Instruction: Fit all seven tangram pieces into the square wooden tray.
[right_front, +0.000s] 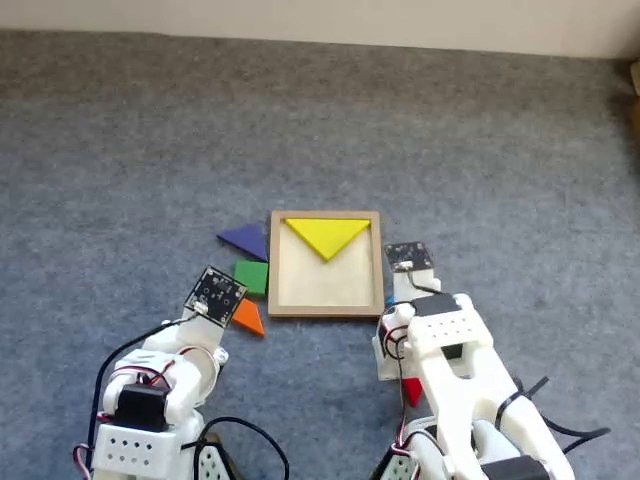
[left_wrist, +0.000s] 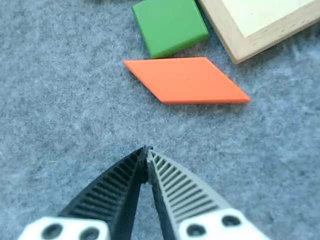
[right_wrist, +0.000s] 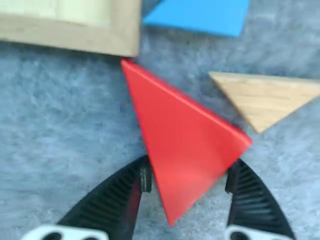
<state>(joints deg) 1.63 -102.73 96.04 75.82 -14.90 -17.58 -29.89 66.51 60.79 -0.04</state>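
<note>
The square wooden tray (right_front: 277, 262) holds a yellow triangle (right_front: 327, 236) against its far edge. Left of the tray lie a purple triangle (right_front: 245, 239), a green square (right_front: 252, 277) and an orange parallelogram (right_front: 247, 317). My left gripper (left_wrist: 146, 152) is shut and empty, just short of the orange parallelogram (left_wrist: 186, 80). My right gripper (right_wrist: 187, 180) is closed on a red triangle (right_wrist: 182, 145) whose tip reaches the tray corner (right_wrist: 117, 42). Beyond it lie a blue piece (right_wrist: 200, 15) and a plain wooden triangle (right_wrist: 267, 97).
Everything rests on grey carpet. The left arm (right_front: 165, 385) and right arm (right_front: 455, 370) stand at the near edge, and the right arm covers most of the red triangle (right_front: 412, 392). A pale wall strip runs along the far side.
</note>
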